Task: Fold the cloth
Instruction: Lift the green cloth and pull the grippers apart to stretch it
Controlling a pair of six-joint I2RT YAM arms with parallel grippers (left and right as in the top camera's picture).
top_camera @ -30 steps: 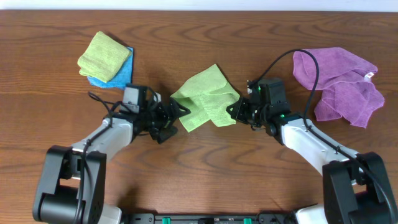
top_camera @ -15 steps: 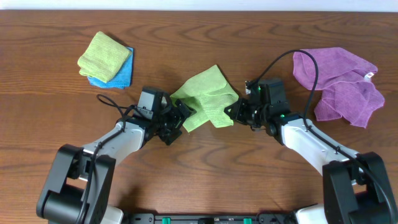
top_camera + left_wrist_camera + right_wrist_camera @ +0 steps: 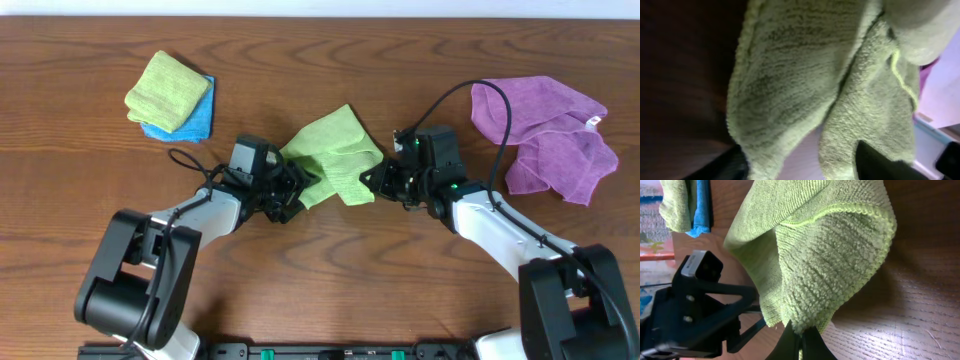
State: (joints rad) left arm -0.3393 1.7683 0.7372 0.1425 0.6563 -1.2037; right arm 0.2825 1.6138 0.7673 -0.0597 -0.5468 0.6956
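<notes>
Wooden table [image 3: 330,300]: right claw [image 3: 371,183] pinches cloth [image 3: 335,158] corner; left claw [image 3: 294,190] straddles opposite edge, grip unclear. Next: secure, lift, fold over.

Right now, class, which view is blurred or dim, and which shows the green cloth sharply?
Left wrist view: the cloth fills the frame, soft and blurred, left side dark. Right wrist view: its weave is crisp. Overhead: evenly lit, sharp.
</notes>
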